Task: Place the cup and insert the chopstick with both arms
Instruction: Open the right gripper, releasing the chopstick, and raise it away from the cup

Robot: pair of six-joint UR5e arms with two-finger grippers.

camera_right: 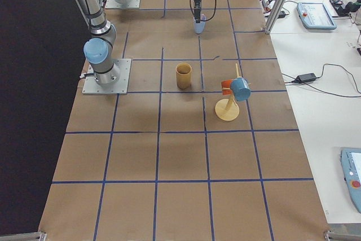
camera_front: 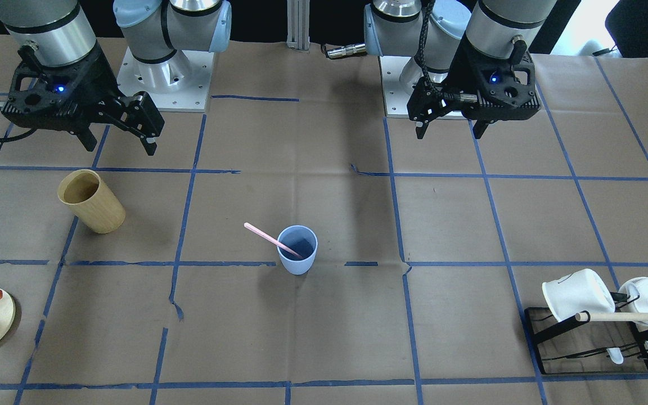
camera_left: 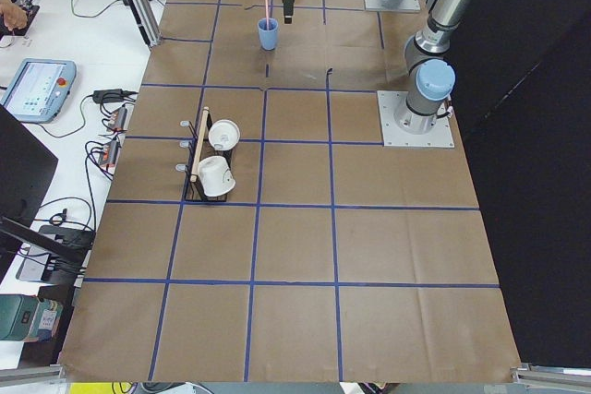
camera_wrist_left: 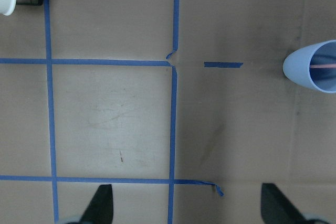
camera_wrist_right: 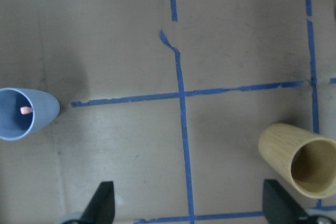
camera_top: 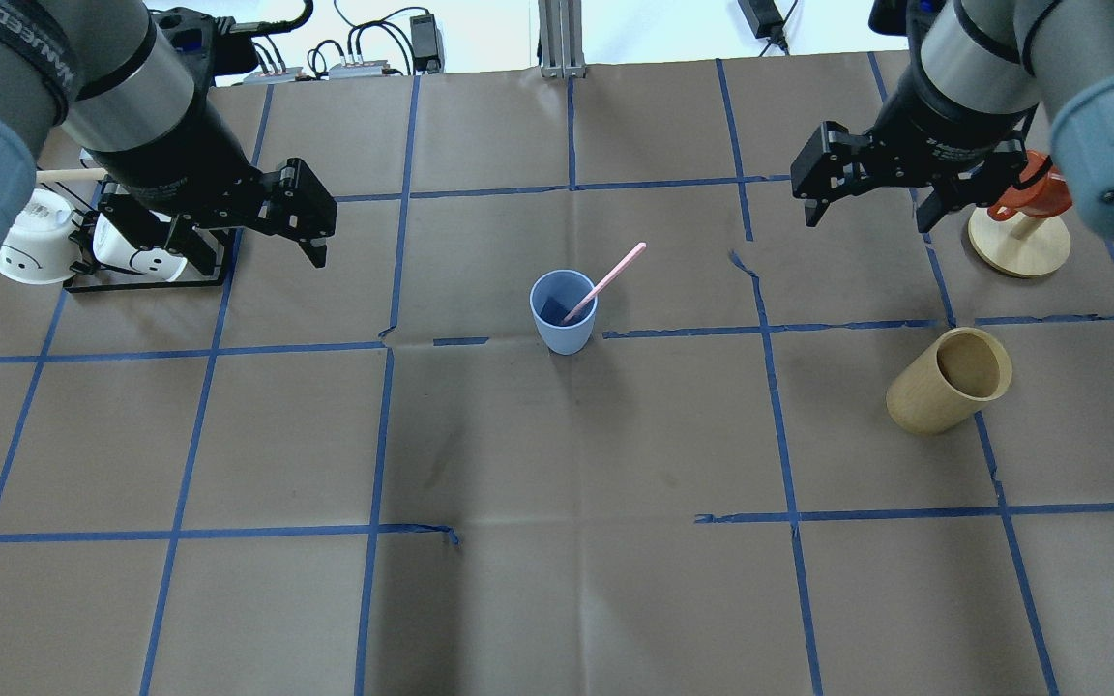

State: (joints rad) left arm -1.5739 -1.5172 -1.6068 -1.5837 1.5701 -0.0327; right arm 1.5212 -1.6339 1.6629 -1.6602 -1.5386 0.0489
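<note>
The pale blue cup (camera_front: 297, 250) stands upright at the middle of the table, also in the overhead view (camera_top: 563, 314). One pale pink chopstick (camera_front: 270, 241) leans inside it, its top tilted toward the robot's right (camera_top: 610, 278). My left gripper (camera_top: 262, 261) is open and empty, raised above the table well to the left of the cup (camera_front: 449, 134). My right gripper (camera_top: 866, 220) is open and empty, raised to the right of the cup (camera_front: 120, 147). The cup shows at the edge of both wrist views, left (camera_wrist_left: 315, 66) and right (camera_wrist_right: 23, 114).
A tan wooden cylinder holder (camera_top: 949, 379) stands on the right side (camera_wrist_right: 299, 158). A black rack (camera_top: 131, 280) with white mugs (camera_top: 30, 246) sits under my left arm. A wooden mug tree (camera_top: 1019, 242) with an orange cup stands at the far right.
</note>
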